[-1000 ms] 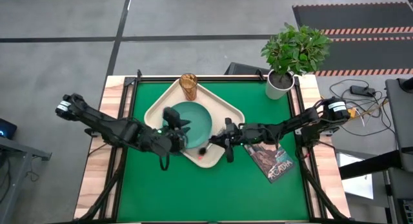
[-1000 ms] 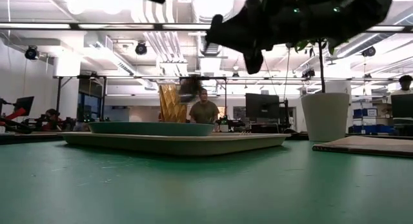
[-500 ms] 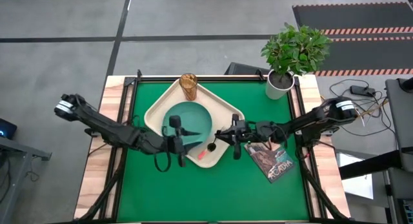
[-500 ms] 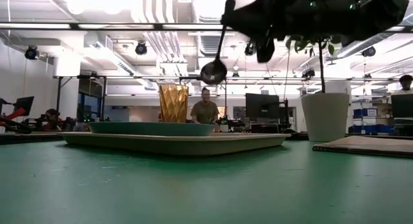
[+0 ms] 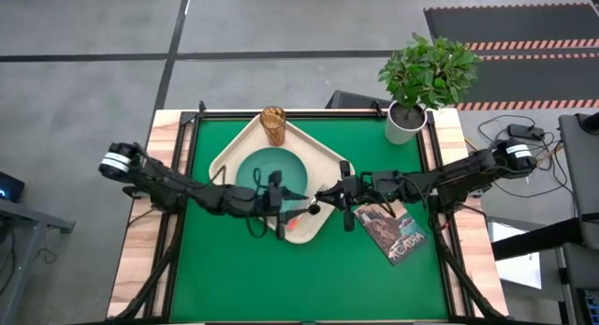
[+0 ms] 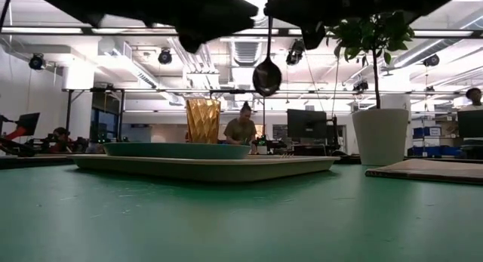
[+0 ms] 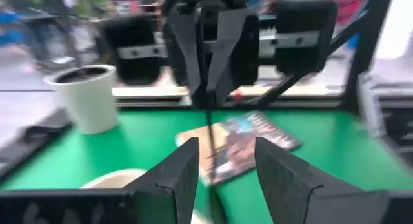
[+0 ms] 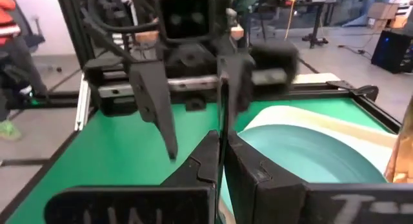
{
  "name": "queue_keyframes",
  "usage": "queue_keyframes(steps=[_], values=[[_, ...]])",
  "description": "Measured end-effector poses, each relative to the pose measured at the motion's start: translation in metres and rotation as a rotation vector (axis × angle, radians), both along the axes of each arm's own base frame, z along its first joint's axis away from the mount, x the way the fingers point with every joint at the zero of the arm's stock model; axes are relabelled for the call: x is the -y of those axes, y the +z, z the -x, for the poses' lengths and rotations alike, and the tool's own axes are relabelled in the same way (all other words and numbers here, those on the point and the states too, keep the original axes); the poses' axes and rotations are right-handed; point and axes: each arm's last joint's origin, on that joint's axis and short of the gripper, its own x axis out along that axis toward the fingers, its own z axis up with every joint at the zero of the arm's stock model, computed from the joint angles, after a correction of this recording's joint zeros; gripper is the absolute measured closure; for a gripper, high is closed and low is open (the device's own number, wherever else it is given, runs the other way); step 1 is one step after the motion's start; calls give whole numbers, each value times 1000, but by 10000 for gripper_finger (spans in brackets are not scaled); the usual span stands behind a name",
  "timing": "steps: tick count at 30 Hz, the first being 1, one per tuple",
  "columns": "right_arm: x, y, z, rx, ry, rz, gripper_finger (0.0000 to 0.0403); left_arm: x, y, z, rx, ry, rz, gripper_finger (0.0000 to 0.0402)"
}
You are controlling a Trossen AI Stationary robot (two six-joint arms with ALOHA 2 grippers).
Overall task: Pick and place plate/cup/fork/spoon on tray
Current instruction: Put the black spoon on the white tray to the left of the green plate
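The cream tray lies at the table's middle with the teal plate on it and the amber cup standing at its far corner. The fork, with a reddish handle, lies on the tray's near right corner. My right gripper is shut on the dark spoon above the tray's right edge. My left gripper is open and faces it from the left. Its fingers stop just short of the spoon's handle and do not touch it. My right gripper pinches the spoon's thin handle near its middle between its two fingertips. The fingers slant down from the table's right. The spoon hangs upright below them, bowl down, clear above the tray.
A picture-covered book lies to the right of the tray. A white pot with a plant stands at the far right corner. Bare green mat fills the near half. A person sits in the room behind.
My right gripper has drawn a little toward the table's right edge and up with the spoon, which has swung from a slant to hanging upright. My left gripper has moved right across the plate toward the spoon and now faces the right gripper.
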Motion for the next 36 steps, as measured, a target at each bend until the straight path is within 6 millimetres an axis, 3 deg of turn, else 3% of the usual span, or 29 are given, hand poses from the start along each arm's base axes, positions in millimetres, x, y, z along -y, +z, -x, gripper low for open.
queue_keyframes(steps=[8,12,15,20,23,30,36], values=[[-3,2,-10,-70,16,77,395,-11,-15,-20,27,-102,76,235],[-4,1,-14,-80,23,97,395,-14,-22,-24,17,-95,72,238],[-4,-1,-16,-89,24,108,395,-15,-24,-25,12,-92,44,272],[-4,-4,-18,-98,25,125,394,-16,-24,-24,13,-88,26,385],[-4,-3,-18,-86,12,107,389,-16,-24,-24,16,-68,15,397],[-1,21,-7,-10,-14,78,321,-16,-21,-20,83,18,-26,401],[8,45,21,-30,-168,88,260,-22,-17,-8,215,184,-7,401]])
